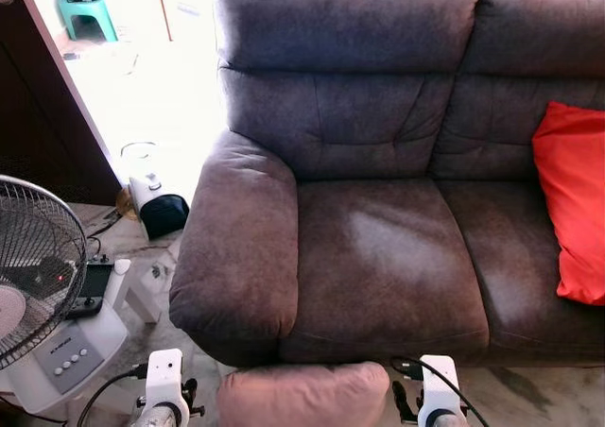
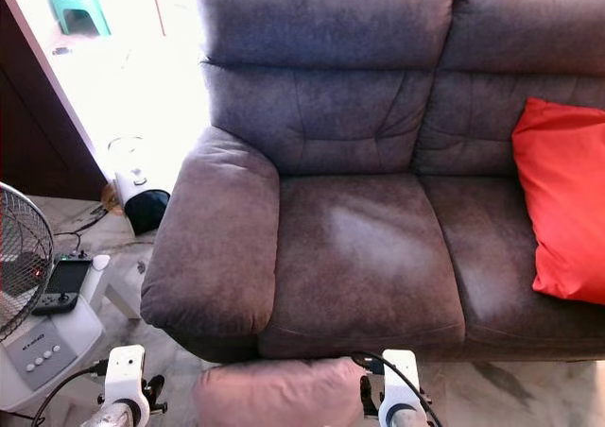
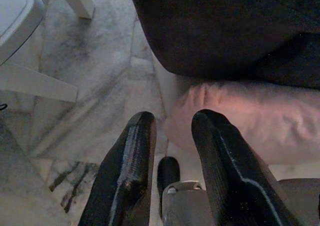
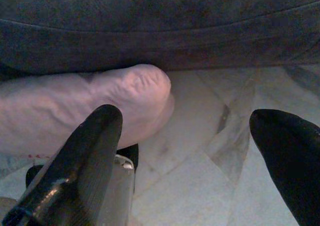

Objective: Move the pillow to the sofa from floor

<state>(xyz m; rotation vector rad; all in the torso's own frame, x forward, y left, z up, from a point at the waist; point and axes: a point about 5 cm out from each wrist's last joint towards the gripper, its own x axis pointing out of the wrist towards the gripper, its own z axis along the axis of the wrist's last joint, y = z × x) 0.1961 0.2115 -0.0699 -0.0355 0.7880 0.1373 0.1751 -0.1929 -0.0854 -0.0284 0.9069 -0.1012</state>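
I see the pink pillow (image 1: 304, 395) at six o'clock, by the sofa (image 1: 378, 257). My left gripper (image 3: 172, 131) fingers are a little apart; my right gripper (image 4: 195, 136) fingers are wide apart.

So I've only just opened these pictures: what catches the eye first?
A big grey-brown sofa takes up most of the scene, with a bright red cushion on its right seat. A pink pillow lies on the floor against the sofa's front, between the left gripper and right gripper.
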